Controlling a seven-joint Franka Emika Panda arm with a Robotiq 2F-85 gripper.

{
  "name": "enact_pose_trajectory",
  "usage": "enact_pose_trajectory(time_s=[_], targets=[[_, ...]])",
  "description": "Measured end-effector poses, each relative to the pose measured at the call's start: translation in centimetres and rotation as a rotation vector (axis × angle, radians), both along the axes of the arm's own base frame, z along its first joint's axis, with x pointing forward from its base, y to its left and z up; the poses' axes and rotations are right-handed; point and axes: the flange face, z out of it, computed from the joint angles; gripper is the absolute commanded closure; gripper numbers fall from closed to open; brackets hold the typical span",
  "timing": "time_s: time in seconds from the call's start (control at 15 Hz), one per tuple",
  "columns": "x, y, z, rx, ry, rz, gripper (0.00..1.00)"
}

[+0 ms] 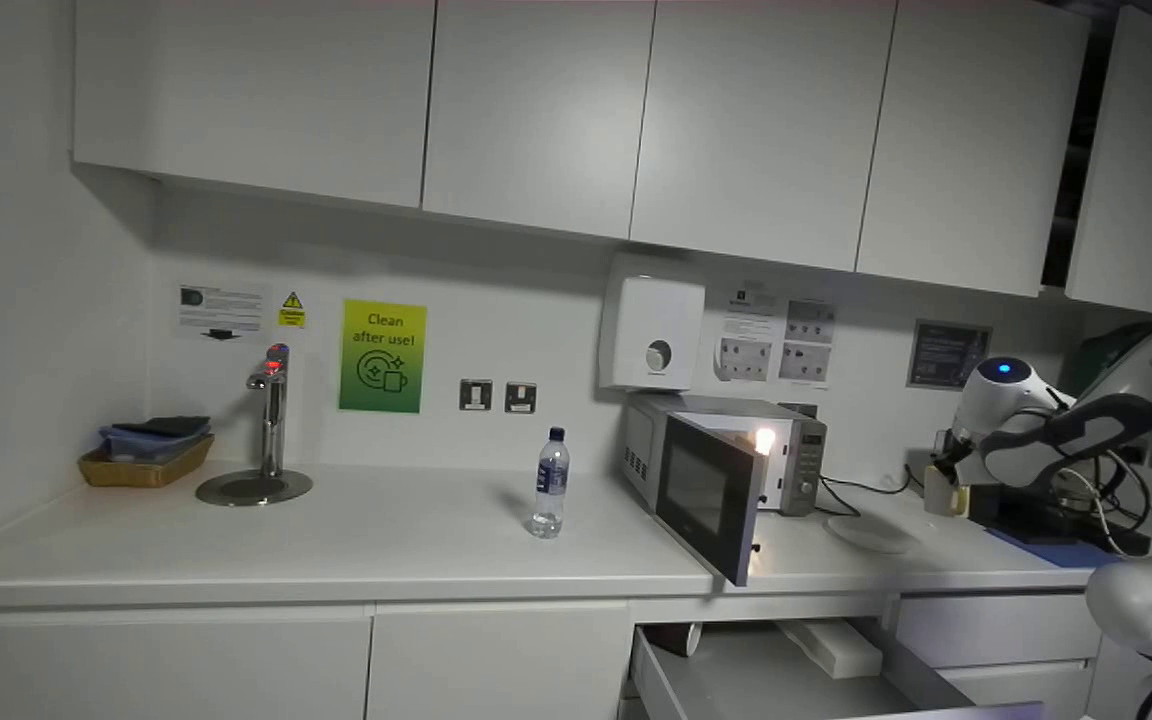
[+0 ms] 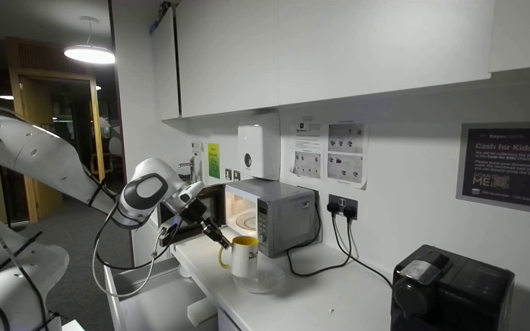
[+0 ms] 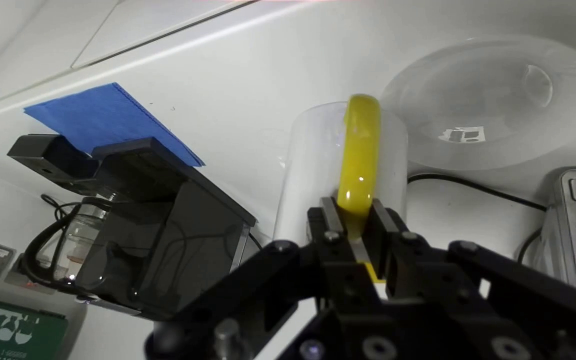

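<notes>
Inspector: State of the gripper (image 3: 357,215)?

Observer: Pinching. At the centre of the wrist view, its fingers (image 3: 331,217) press on the yellow handle (image 3: 361,145) from both sides.

Inspector: Location of the white mug (image 2: 244,259)?

Observer: Just below the centre of an exterior view, near upright, mouth up, its lower part seen against the clear dish (image 2: 272,281). Its base touches nothing.

Inspector: Recommended handling?

Observer: In my judgement, a steady pinch and slow movement; the glossy, curved handle could let the mug swivel. Keep the mouth level. Keep the base raised during any sideways travel, or it may catch the dish's rim. Mind the microwave (image 2: 288,216), near, above and right in that view.
</notes>
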Motion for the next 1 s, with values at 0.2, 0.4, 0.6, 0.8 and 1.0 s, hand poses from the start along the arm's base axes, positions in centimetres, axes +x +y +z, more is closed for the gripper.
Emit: enact_pose_trajectory(time_s=[0.2,0.4,0.6,0.8,1.0], targets=[[0.1,-0.2,-0.5,0.01,0.01,-0.004,0.96],[-0.3,-1.4,-0.5,0.013,0.01,-0.033,0.96],[-0.9,-3.2,0.0,0.01,0.002,-0.078,0.96],[-1.1,-4.8,0.1,0.012,0.0,-0.109,0.96],[-0.5,-6.0,-0.5,0.019,0.019,-0.116,0.96]])
